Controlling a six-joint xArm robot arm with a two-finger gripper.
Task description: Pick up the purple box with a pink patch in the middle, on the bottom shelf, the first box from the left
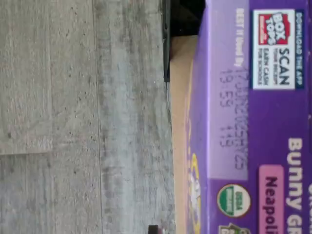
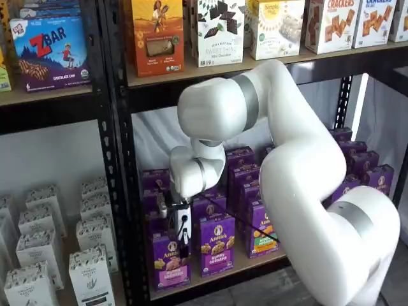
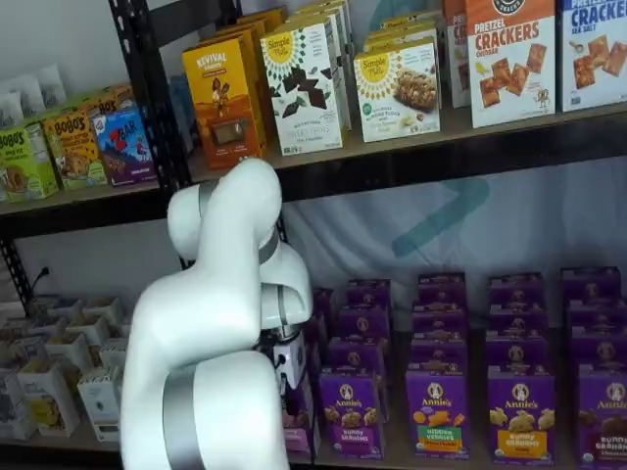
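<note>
The purple box [image 2: 167, 271] stands upright at the left front of the bottom shelf [image 2: 223, 273], with a white rabbit logo and a pink patch across its lower front. My gripper [image 2: 184, 245] hangs right at its upper front; the white body and black fingers overlap the carton, and no gap shows. The wrist view is turned on its side and shows the box's top face [image 1: 263, 122] very close, with a Box Tops mark and a pink label. In a shelf view the arm hides most of the box [image 3: 299, 431] and the gripper.
An all-purple Bunny Grahams carton [image 2: 217, 245] and one with a green and orange patch [image 2: 261, 233] stand beside it, with more purple rows behind. A black rack post [image 2: 118, 191] is just to its left. White cartons [image 2: 38, 255] fill the neighbouring rack. Grey floor [image 1: 73, 122] lies below.
</note>
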